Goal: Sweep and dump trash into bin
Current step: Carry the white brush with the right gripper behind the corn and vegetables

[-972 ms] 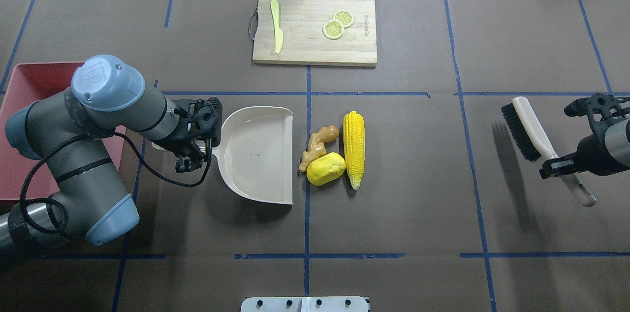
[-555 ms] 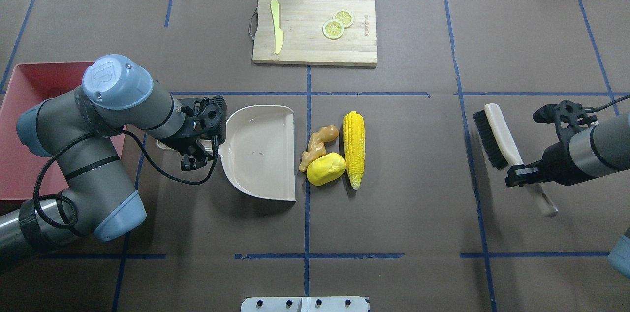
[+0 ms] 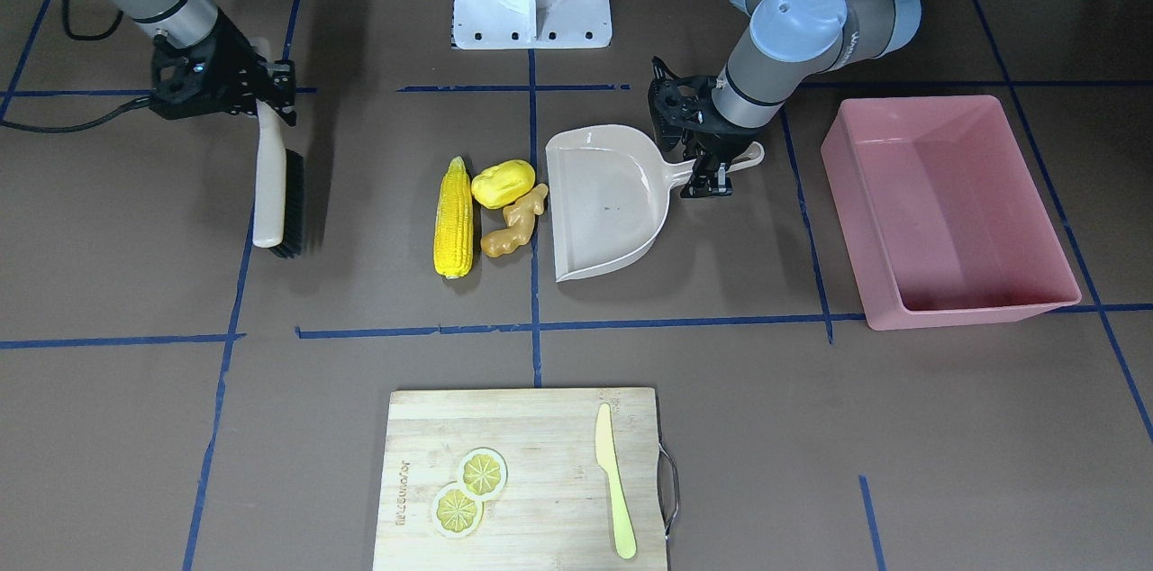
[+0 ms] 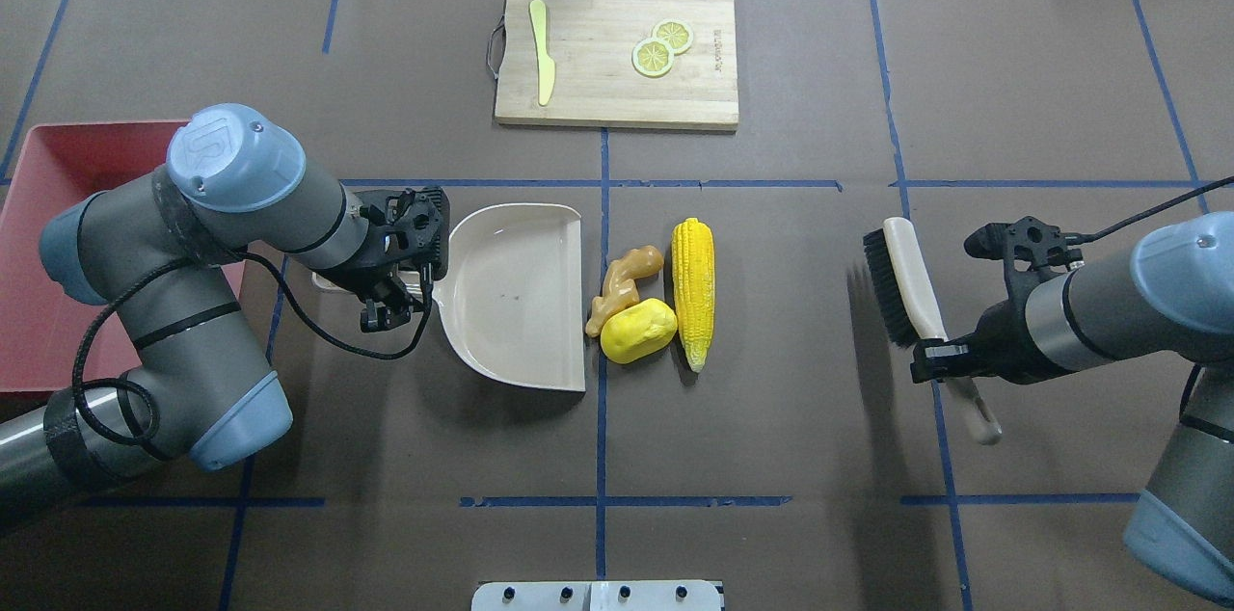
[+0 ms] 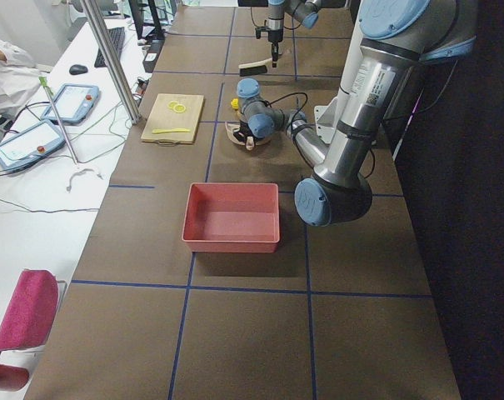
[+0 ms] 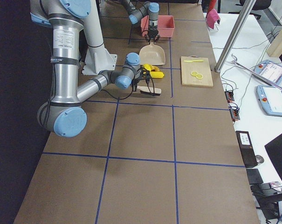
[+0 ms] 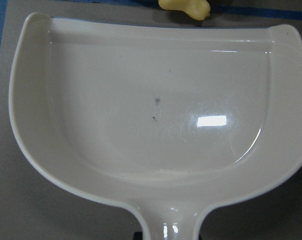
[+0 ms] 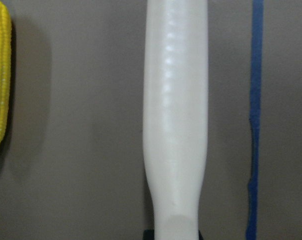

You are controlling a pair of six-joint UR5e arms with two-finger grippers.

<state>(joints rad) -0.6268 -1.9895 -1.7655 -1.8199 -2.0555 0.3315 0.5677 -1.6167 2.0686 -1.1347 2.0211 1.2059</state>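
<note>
Light, hard, rounded trash (image 4: pixel 638 330) likely rolls when swept; left pincer (image 4: pixel 390 288) grips dustpan handle (image 3: pixel 748 158), right pincer (image 4: pixel 945 362) grips brush handle (image 4: pixel 976 413)

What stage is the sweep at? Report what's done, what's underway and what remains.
Done: both tools are gripped, the left gripper shut on the handle of the dustpan, the right gripper on the brush. In hand: the pan's open edge sits beside the ginger root and lumpy yellow piece; the brush is apart from the corn cob. Left: sweep all three into the pan, then tip them into the empty bin.
</note>
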